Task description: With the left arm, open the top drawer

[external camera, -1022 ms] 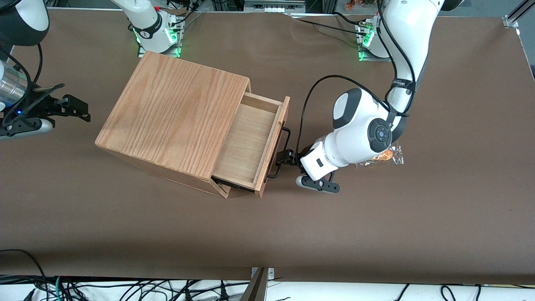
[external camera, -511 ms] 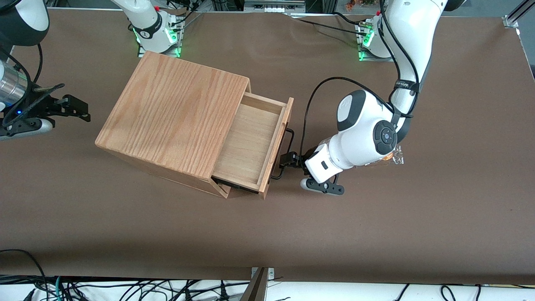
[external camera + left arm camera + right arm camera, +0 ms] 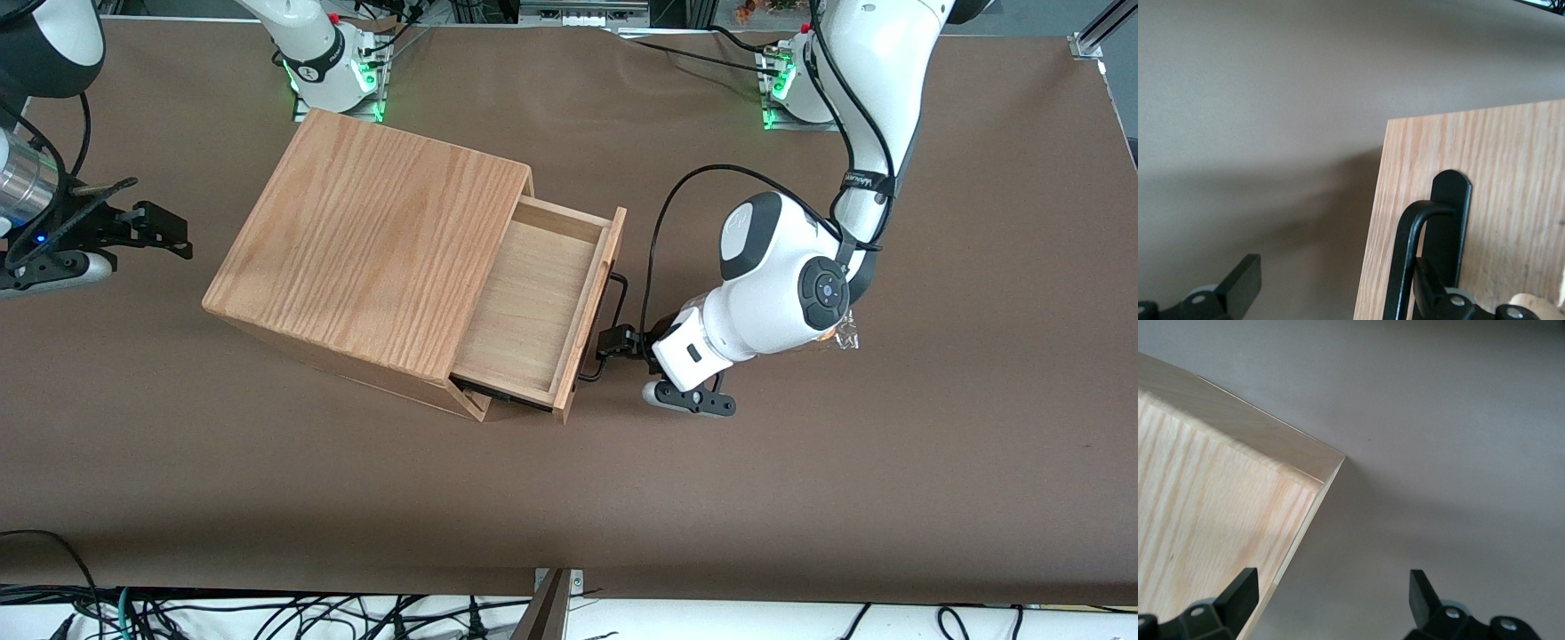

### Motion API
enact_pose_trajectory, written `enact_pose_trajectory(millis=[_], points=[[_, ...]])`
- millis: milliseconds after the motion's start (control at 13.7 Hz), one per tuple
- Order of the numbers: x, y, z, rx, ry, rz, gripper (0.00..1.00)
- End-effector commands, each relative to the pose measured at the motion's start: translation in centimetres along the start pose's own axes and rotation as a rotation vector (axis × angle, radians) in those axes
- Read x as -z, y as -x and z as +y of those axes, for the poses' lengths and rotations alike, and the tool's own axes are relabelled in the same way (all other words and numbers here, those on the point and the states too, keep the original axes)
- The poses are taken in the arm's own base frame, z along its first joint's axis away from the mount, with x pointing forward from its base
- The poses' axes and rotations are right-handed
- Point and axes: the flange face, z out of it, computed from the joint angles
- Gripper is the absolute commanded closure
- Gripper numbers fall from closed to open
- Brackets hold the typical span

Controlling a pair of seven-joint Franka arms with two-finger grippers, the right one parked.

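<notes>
The oak-grain cabinet [image 3: 373, 240] stands on the brown table. Its top drawer [image 3: 533, 302] is pulled partly out and its pale floor shows. The thin black bar handle [image 3: 606, 327] is on the drawer front. My left arm [image 3: 773, 284] reaches down beside the drawer front, with its black gripper [image 3: 613, 342] at the handle. In the left wrist view the gripper [image 3: 1335, 297] is open. The handle bar [image 3: 1405, 260] lies between the fingers, against one finger [image 3: 1431, 293], which sits between the bar and the drawer front [image 3: 1498, 173]. The other finger [image 3: 1241, 283] hangs over bare table.
A clear plastic packet with something orange in it [image 3: 836, 333] lies on the table under my left arm. The two arm bases [image 3: 338, 80] [image 3: 787, 89] stand at the table edge farthest from the front camera. The parked gripper [image 3: 89, 236] hovers toward its end of the table.
The drawer has slid a little farther out of the cabinet. My gripper and wrist have moved with the handle toward the working arm's end of the table.
</notes>
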Motion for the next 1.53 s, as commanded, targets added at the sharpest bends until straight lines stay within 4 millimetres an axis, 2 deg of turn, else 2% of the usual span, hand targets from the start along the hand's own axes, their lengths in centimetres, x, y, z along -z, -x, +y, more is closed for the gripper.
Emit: enact_pose_trajectory(millis=[0, 146, 365, 584, 876, 1022, 1315, 1461], points=[[2.2, -0.6, -0.5, 0.0, -0.013, 0.012, 0.0], [3.2, -0.6, 0.0, -0.003, -0.007, 0.022, 0.0], [4.8, -0.9, -0.8, 0.006, -0.006, 0.021, 0.0], [6.8, -1.4, -2.9, 0.029, -0.011, 0.013, 0.0], [9.3, -1.4, -6.8, 0.051, -0.037, -0.054, 0.0], [11.7, -1.2, -8.8, 0.003, -0.057, -0.082, 0.0], [14.9, 0.0, -10.4, -0.058, -0.217, -0.137, 0.0], [16.7, 0.2, -12.4, -0.055, -0.297, -0.146, 0.0]])
